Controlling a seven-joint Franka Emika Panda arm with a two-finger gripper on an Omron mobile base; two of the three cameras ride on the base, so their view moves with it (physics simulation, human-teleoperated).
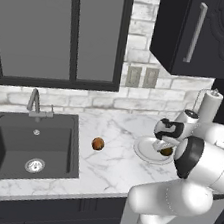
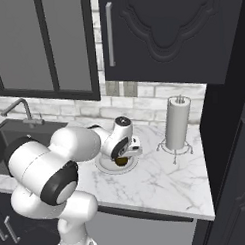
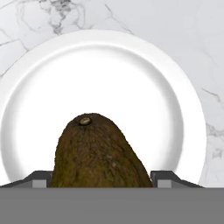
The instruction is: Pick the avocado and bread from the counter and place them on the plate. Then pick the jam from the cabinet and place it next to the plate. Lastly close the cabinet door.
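Observation:
The dark olive avocado (image 3: 98, 153) sits between my gripper's (image 3: 100, 176) fingertips (image 3: 41, 177), held just above the pale round plate (image 3: 109, 65). From the base views, the gripper (image 1: 164, 147) (image 2: 123, 155) points down over the plate (image 1: 146, 153) (image 2: 103, 168), shut on the avocado (image 1: 166, 151) (image 2: 121, 160). The orange-brown bread (image 1: 98, 143) lies on the white marble counter (image 1: 111, 169), left of the plate and right of the sink. The black cabinet (image 1: 206, 31) (image 2: 161, 33) hangs above, with its pale bar handle (image 1: 196, 32) (image 2: 110, 34). The jam is hidden.
A black sink (image 1: 29, 143) with a faucet (image 1: 34, 100) takes up the counter's left. A paper towel holder (image 2: 177, 123) (image 1: 209, 105) stands right of the plate near the wall. A tall black unit (image 2: 230, 140) bounds the counter on the right.

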